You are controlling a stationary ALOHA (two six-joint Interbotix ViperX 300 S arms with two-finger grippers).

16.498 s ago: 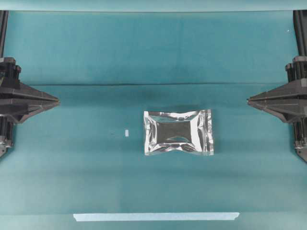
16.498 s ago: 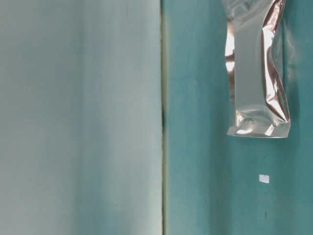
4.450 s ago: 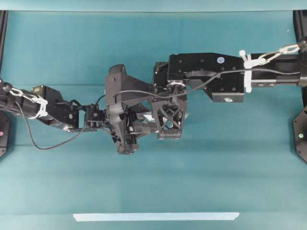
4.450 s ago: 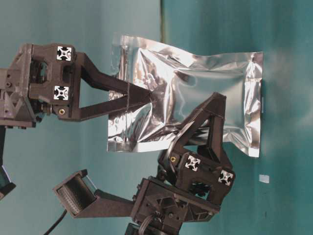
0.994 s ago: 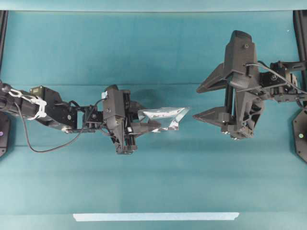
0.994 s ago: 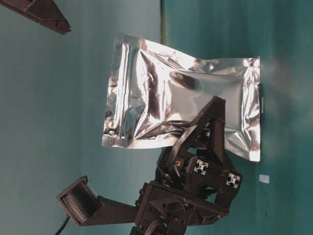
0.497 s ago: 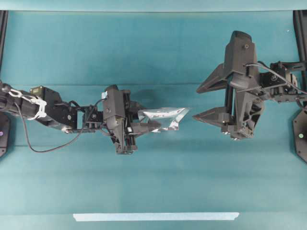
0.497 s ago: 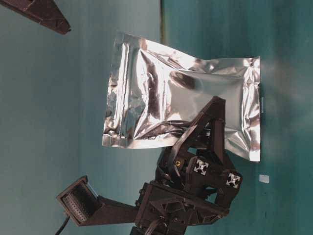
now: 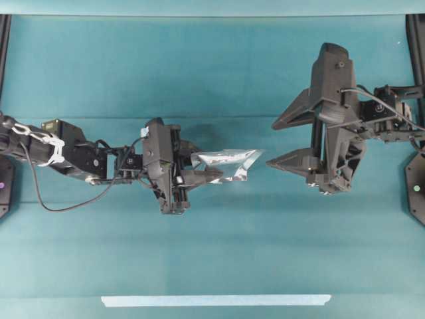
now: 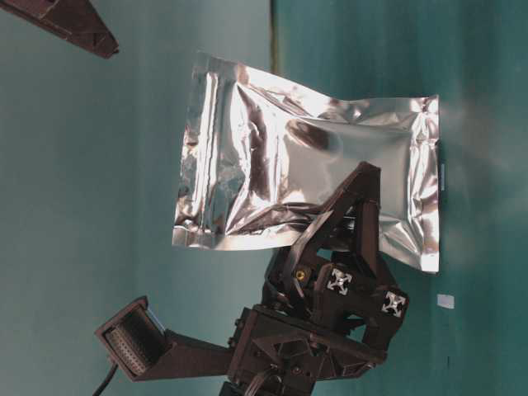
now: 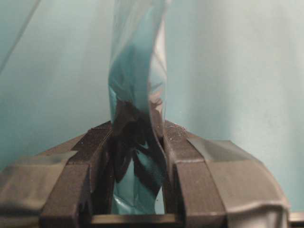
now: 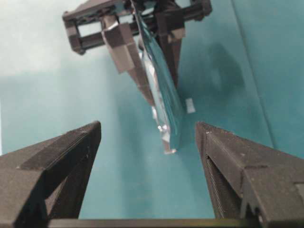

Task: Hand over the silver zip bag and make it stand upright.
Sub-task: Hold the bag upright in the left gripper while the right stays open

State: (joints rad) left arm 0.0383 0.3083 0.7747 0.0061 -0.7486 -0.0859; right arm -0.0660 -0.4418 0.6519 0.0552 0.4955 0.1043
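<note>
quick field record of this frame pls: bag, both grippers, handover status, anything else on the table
bag: silver zip bag held on edge, clamped at one end
left gripper: left gripper shut on the bag; fingers press both of its faces
right gripper: right gripper open wide, clear of the bag, facing its free end
handover: bag in the left gripper only; not released, so standing on its own is unproven
table: teal cloth; pale tape strip near the front edge; small white marker beside the bag

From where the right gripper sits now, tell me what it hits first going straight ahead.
Probably the free end of the silver zip bag, which the left gripper holds edge-on, roughly between the right gripper's open fingers.
</note>
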